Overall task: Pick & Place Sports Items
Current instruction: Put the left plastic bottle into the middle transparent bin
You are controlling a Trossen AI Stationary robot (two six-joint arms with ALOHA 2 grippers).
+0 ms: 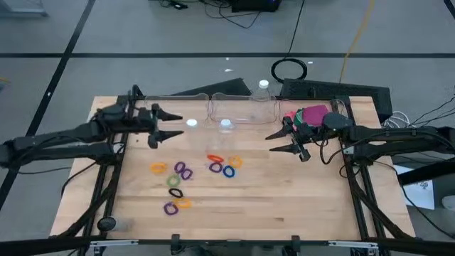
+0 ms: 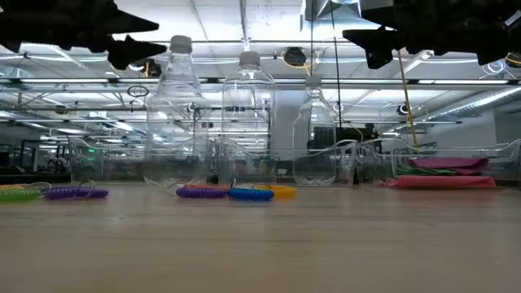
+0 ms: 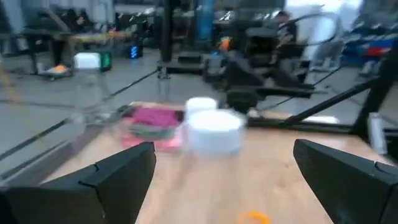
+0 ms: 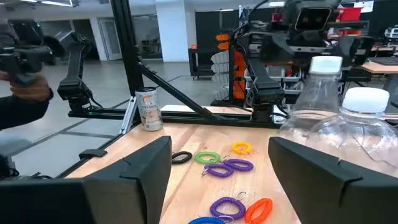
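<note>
Left gripper (image 1: 173,125), left of centre: fingers wide apart, holding nothing. Elastic rings (image 1: 185,178) (purple, orange, green, blue, black), lower centre: loose on the table (image 1: 284,206). Right gripper (image 1: 276,142), right of centre: spread, empty. Flat soft pieces (image 1: 311,115), upper right: stacked.

We look straight down on the whole surface (image 1: 284,206) from above, and level across it from its edge; both wrist cameras sit close, sharing the clear bottles (image 2: 248,122).
</note>
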